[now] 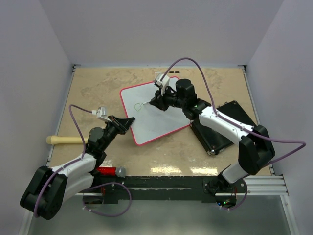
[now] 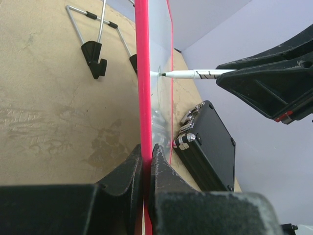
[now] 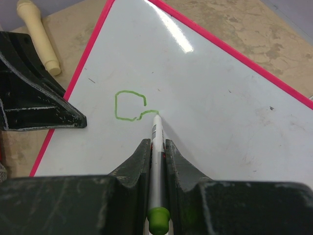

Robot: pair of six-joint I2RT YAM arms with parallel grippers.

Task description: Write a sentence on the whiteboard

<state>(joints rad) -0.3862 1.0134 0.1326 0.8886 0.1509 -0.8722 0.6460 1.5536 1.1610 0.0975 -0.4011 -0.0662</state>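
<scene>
Your right gripper [image 3: 156, 147] is closed tight on a white marker [image 3: 156, 128]. The barrel sits between the two fingers, its green end points back toward the wrist, and its tip touches the whiteboard [image 1: 159, 125]. Just ahead of the tip there is a small green outline [image 3: 128, 105], roughly boxy, with a short stroke running from it to the marker. Your left gripper [image 2: 146, 155] is pinched shut on the board's red rim about midway along its left side, one finger on each face of the edge. Seen from that wrist, a wire stand with black feet [image 2: 95, 54] shows on the underside of the board. The board lies at an angle in the middle of the desk [image 1: 98, 93], between the two arms. A black case [image 1: 211, 139] with metal latches sits just beside its right edge, partly under your right forearm. To the left, well apart from the board, a pale wooden handle [image 1: 63, 140] lies on the desk. A red object with a grey end [image 1: 108, 171] rests near the left arm's base at the front edge.
</scene>
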